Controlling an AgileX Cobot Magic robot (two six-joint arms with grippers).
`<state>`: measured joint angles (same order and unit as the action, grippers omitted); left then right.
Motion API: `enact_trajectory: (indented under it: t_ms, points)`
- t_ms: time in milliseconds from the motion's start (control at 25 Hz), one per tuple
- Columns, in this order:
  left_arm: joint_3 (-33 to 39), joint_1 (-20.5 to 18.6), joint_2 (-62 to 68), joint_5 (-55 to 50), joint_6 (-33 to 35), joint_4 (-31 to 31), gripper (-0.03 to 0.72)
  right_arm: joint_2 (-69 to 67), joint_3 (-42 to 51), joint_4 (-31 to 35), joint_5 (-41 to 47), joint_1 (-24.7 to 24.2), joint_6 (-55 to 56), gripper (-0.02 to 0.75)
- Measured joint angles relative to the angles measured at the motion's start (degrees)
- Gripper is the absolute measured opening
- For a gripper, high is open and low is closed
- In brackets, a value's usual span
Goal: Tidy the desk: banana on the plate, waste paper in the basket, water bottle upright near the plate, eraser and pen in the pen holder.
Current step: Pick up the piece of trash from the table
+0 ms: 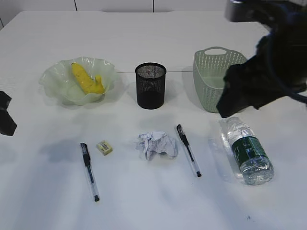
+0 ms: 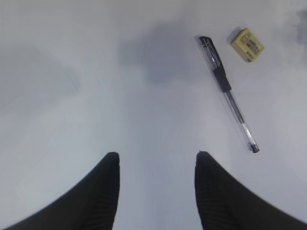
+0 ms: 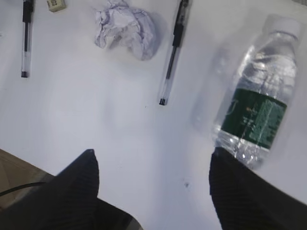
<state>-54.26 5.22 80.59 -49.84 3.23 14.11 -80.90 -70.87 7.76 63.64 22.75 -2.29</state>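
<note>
The banana (image 1: 86,79) lies in the pale green plate (image 1: 53,81). The black mesh pen holder (image 1: 150,85) stands beside it, with the green basket (image 1: 216,76) further right. The water bottle (image 1: 247,151) lies on its side at the right. The waste paper (image 1: 157,144) sits mid-table between two pens (image 1: 89,171) (image 1: 188,150), and the eraser (image 1: 104,147) lies near the left pen. My left gripper (image 2: 157,155) hovers open and empty, short of a pen (image 2: 228,93) and the eraser (image 2: 247,44). My right gripper (image 3: 153,152) is open over bare table, its right finger beside the bottle (image 3: 256,103).
The right arm (image 1: 268,72) hangs over the table's right side and hides part of the basket. The left arm (image 1: 5,115) shows only at the left edge. The table's front edge shows at the lower left of the right wrist view.
</note>
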Motion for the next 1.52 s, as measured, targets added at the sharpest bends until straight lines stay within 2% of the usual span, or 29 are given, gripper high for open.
enact_trajectory:
  t_ms: [200, 440, 520, 680, 880, 960, 1240, 1520]
  points:
    - [0.0, 0.0, -5.2, 0.3, 0.0, 1.1, 0.358, -12.0, -8.5, -1.0, -0.5, 3.4, 0.3, 0.533]
    - [0.0, 0.0, -10.6, -2.0, 0.1, 1.2, 0.358, -24.5, -18.4, -2.0, -0.9, 4.8, -1.3, 0.532]
    - [0.0, 0.0, -10.8, -3.7, 0.1, -0.5, 0.358, -27.9, -20.5, -2.3, -0.8, 4.9, -2.1, 0.532]
    - [0.1, 0.0, -10.8, -6.5, 0.2, -5.5, 0.370, -33.4, -22.1, -2.4, -0.7, 5.5, -3.0, 0.532]
    - [0.1, 0.0, -10.8, -7.0, 0.2, -7.8, 0.477, -38.0, -22.2, -2.3, -2.5, 7.3, -4.3, 0.546]
    - [0.1, 0.0, -10.8, -7.0, 0.2, -7.8, 0.496, -39.1, -22.2, -2.3, -4.0, 8.1, -4.4, 0.554]
    - [0.1, 0.0, -10.8, -7.1, 0.4, -7.8, 0.507, -41.7, -24.0, -2.7, -8.1, 8.6, -4.4, 0.559]
    - [0.1, 0.0, -10.8, -7.1, 0.4, -7.8, 0.507, -45.7, -26.8, -3.1, -9.0, 8.6, -4.5, 0.611]
